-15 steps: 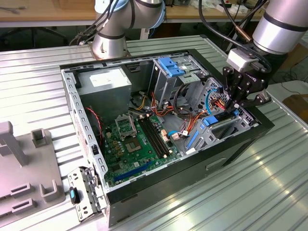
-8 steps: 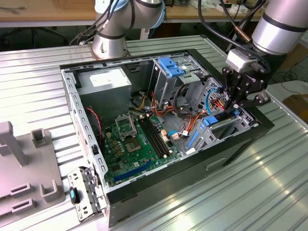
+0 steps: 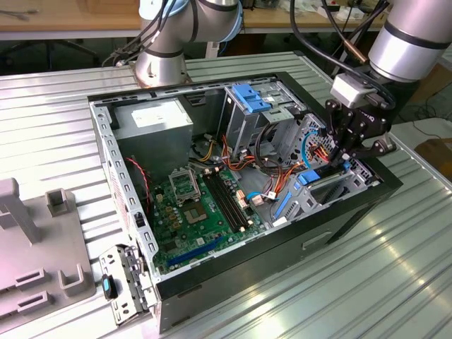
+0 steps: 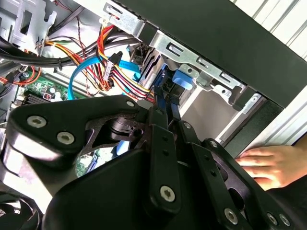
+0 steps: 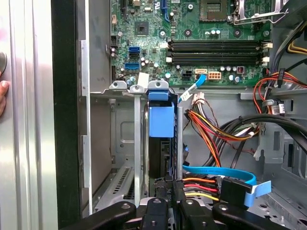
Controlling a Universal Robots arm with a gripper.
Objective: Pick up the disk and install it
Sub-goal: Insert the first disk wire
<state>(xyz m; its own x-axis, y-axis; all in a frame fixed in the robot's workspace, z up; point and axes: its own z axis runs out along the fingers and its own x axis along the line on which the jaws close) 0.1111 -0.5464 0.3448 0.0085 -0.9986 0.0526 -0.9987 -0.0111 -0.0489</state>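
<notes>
The disk [image 5: 160, 153] stands on edge in the metal bay at the front corner of the open computer case [image 3: 339, 219], its blue carrier tab [image 5: 160, 120] toward the motherboard. In the exterior view the disk [image 3: 305, 178] sits low in that bay, at the exterior view's right. My black gripper [image 3: 337, 164] reaches down onto it from above. Both wrist views show the gripper [image 5: 169, 201] [image 4: 165, 108] shut on the disk's edge, its fingers [image 4: 160, 139] lying along the blue rail [image 4: 160, 91].
Bundled orange, yellow and blue cables [image 5: 216, 172] crowd the bay's side. The motherboard [image 3: 198, 205], power supply [image 3: 152, 120] and tall grey drive cage [image 3: 251, 95] occupy the case. A person's hand [image 4: 268, 163] rests outside the case wall. A grey fixture [image 3: 35, 247] stands at the exterior view's left.
</notes>
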